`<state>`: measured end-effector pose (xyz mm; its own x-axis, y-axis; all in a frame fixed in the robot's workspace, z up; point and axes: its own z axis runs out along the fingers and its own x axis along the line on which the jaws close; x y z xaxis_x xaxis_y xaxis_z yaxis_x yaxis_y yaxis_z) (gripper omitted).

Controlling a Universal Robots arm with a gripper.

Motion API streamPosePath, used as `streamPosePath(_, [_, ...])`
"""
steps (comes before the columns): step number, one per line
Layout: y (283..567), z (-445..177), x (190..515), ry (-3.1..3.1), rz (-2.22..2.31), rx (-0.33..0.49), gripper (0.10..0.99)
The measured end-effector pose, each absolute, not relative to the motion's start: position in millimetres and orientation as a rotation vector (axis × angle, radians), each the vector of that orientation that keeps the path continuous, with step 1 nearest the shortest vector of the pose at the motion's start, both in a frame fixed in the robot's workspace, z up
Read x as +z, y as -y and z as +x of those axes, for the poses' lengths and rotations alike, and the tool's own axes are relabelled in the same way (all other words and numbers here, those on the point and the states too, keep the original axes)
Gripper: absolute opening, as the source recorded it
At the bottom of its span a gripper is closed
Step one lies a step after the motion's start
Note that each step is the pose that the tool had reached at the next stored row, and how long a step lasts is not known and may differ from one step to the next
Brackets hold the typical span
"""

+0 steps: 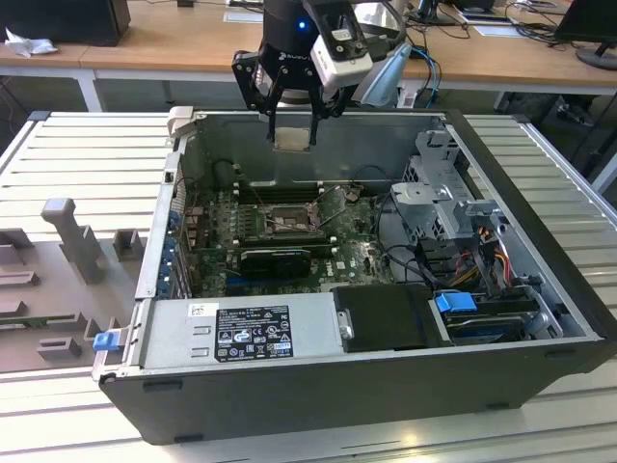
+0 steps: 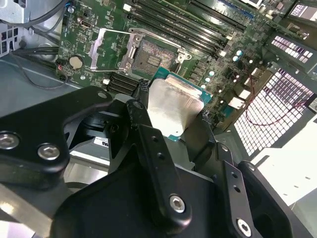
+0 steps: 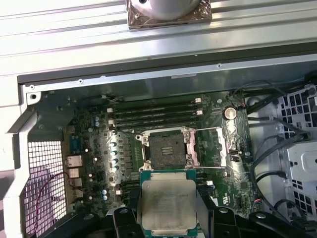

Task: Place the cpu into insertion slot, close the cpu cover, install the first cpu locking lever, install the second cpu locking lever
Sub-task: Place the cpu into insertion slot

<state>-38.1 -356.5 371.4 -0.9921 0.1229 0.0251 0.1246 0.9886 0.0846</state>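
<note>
Claw was clamped on the cpu by two opposite edges, metal top toward my wrist. I held it flat above the open case, clear of the board.

Slot was empty, with bare contacts showing in its recess. Cover was swung open beside it.

Judged progress: none of the four steps was done. The cpu was not seated, the cover not closed, and neither locking step made.

Case contents: board, black card, loose cables, drive cage, and power supply along the near wall in the exterior view.
</note>
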Motion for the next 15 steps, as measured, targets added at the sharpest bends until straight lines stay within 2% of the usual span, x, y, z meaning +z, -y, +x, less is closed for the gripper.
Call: streamPosePath(15, [356.5, -38.2, 371.4, 3.11, -0.249, -0.135, 0.533])
